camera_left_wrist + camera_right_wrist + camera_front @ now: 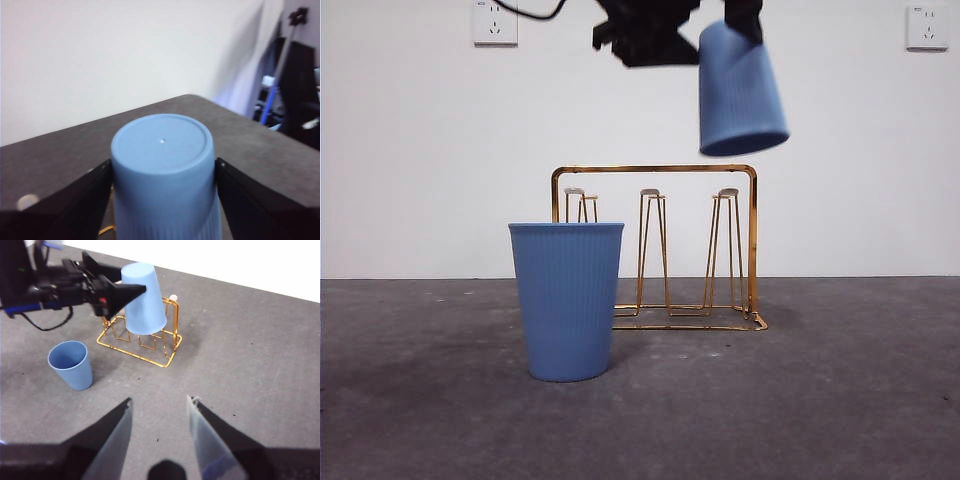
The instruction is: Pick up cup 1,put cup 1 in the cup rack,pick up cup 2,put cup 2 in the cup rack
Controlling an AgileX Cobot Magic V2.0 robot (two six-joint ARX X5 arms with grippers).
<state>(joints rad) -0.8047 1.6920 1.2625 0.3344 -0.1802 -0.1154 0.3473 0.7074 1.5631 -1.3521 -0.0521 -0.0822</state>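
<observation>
Ribbed blue cup (pixel 741 92), inverted, in left jaws

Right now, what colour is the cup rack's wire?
Gold; the cup rack shows best in the front view.

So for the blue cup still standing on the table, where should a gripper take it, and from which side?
The standing cup is upright, mouth open upward, beside the cup rack but apart from it. Probably best to grip its ribbed wall near the rim, coming from the side away from the rack. The right gripper is open and free; the left gripper holds the other cup inverted above the rack.
</observation>
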